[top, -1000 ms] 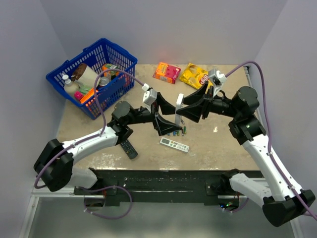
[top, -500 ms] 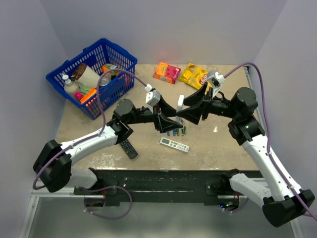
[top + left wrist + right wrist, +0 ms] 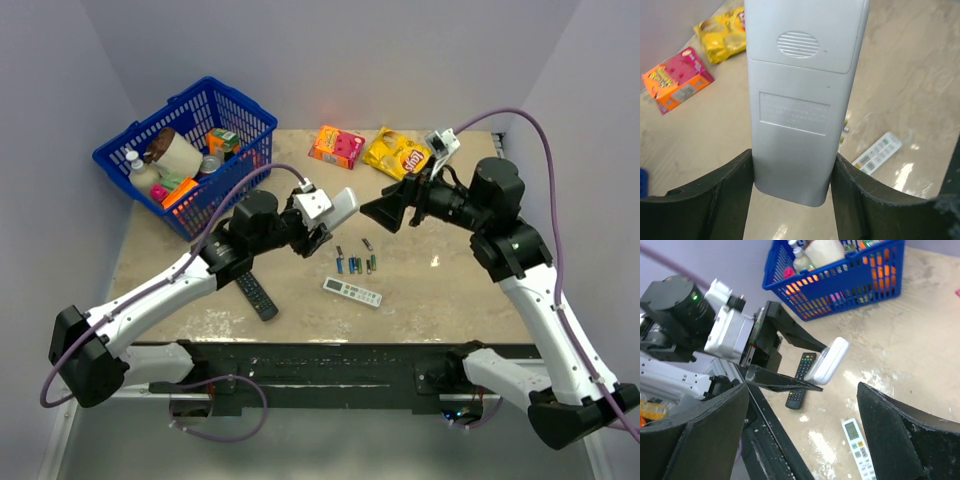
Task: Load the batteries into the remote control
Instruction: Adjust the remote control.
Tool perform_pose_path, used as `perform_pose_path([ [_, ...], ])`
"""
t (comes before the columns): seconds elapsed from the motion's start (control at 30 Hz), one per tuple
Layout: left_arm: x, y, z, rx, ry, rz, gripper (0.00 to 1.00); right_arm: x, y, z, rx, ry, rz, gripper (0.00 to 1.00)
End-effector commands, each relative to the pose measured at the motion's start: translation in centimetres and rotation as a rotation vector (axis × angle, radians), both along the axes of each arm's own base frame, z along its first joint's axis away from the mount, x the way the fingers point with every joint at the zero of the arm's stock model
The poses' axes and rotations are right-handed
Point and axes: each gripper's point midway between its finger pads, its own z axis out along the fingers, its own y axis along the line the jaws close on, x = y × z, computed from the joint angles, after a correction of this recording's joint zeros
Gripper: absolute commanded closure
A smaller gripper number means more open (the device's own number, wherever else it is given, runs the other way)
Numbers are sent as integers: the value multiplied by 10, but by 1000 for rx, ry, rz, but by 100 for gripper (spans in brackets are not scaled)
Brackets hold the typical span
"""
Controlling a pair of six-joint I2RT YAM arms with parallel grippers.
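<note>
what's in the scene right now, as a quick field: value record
left gripper: shut on the remote control, held off the table, plain back toward the wrist camera
right gripper: open, empty, facing the remote
battery cover: looks closed
batteries: loose on the table, near the slim white remote
black remote: lying on the table
background: blue basket, orange box, yellow bag
</note>
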Motion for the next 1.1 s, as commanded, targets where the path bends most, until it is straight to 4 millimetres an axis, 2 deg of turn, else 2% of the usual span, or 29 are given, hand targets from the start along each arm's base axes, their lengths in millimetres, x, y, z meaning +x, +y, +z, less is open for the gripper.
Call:
perform_pose_path([
  [0.0, 10, 35, 12, 149, -119, 96, 83, 15, -8, -21, -26, 174, -129, 9],
  [0.23, 3, 37, 11, 189, -126, 55, 84, 24, 2, -54, -22, 340, -135, 9],
  [0.5, -2, 37, 3, 218, -98, 32, 84, 28, 29, -61, 2, 386, -97, 11],
  [0.73, -6, 37, 0, 236, -96, 16, 85, 33, 54, -81, -8, 440, -88, 18],
  [0.87, -8, 35, -3, 248, -93, -3, 85, 35, 63, -88, -15, 456, -76, 29],
  [1.07, -7, 38, -8, 281, -96, -4, 85, 33, 72, -100, -28, 488, -55, 38],
])
